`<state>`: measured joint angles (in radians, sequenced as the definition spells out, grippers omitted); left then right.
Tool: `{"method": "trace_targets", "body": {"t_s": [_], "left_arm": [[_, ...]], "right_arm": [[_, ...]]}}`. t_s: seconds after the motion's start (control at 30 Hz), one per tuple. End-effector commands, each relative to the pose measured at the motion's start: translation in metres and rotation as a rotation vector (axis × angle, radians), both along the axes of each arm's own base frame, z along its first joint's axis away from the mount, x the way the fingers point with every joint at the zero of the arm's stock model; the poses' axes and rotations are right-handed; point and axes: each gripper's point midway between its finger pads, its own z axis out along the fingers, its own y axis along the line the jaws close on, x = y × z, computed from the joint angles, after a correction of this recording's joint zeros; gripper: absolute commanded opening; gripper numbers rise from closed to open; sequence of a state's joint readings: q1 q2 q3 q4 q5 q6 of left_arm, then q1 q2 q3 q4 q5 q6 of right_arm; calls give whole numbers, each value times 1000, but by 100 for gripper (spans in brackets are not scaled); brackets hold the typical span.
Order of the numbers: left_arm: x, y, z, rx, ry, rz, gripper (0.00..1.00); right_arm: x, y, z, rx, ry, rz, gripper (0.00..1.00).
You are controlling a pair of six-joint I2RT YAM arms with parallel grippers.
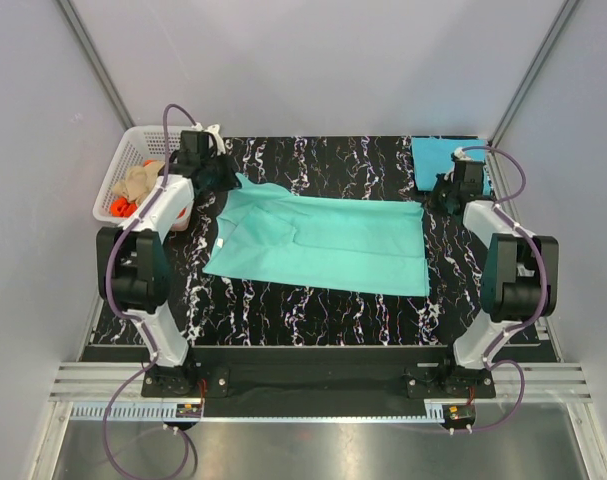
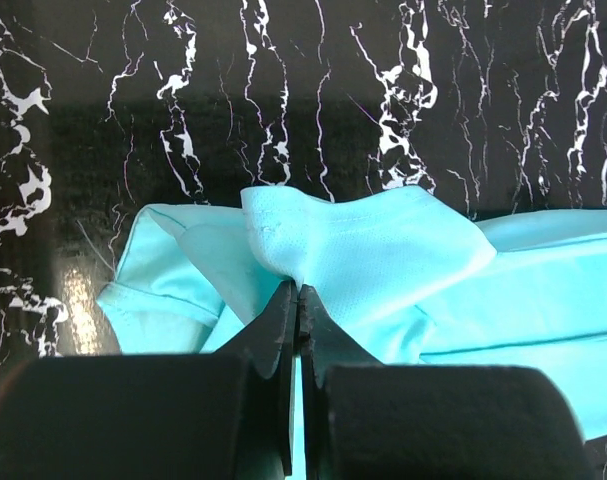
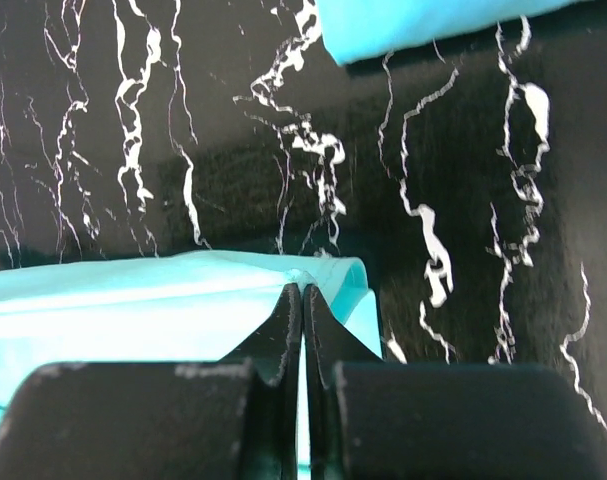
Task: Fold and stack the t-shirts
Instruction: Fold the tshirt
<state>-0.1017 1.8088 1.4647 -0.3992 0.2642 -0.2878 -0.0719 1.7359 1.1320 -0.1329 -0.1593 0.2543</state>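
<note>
With the soft mint-teal short-sleeved t-shirt [image 1: 328, 240] spread across the black white-veined table [image 1: 313, 310] and the left gripper [image 2: 295, 292] and right gripper [image 3: 301, 290] each clenched on its far edge, uneven pulling could slip a thin pinch and skew the fold

The top view looks steeply down from above and behind the arm bases [image 1: 173, 378], over the whole tabletop [image 1: 313, 310]. The left wrist view sits low, close behind the left tool [image 2: 298, 300], facing forward; it shares the far-left corner of the mint shirt [image 1: 323, 240] with the top view. The right wrist view, likewise behind the right tool [image 3: 301, 300], shares the far-right corner and an edge of the blue shirt [image 3: 433, 25].
</note>
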Motion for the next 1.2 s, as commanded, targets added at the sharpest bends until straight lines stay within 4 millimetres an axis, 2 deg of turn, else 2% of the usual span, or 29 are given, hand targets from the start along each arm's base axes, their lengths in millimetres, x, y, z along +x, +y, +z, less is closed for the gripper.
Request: {"method": "trace_targets", "body": {"t_s": [0.0, 0.07, 0.37, 0.53, 0.67, 0.8, 0.87, 0.97, 1.0, 1.17], "left_arm": [[-5, 4, 31, 6, -79, 13, 0], [-13, 3, 27, 10, -66, 10, 0], [-49, -3, -10, 31, 47, 12, 0], [-59, 1, -20, 53, 77, 27, 0], [-68, -4, -32, 48, 112, 9, 0], [-75, -7, -41, 53, 138, 4, 0], [-77, -6, -44, 59, 149, 11, 0], [-81, -9, -46, 54, 156, 0, 0], [-82, -11, -45, 56, 154, -5, 0], [-86, -11, -49, 69, 173, -10, 0]], "right_arm": [[2, -3, 34, -18, -101, -35, 0], [-3, 0, 39, -3, -116, -27, 0], [-31, 6, 22, 31, -58, -40, 0], [-48, 6, 10, 29, -36, -55, 0], [-57, 3, 3, 22, -6, -73, 0], [-65, 7, 3, 42, 8, -72, 0], [-68, 8, 5, 45, 12, -69, 5], [-75, 11, 7, 61, 33, -59, 21], [-79, 13, 8, 75, 50, -68, 29], [-84, 18, 15, 174, 119, -165, 40]]}}
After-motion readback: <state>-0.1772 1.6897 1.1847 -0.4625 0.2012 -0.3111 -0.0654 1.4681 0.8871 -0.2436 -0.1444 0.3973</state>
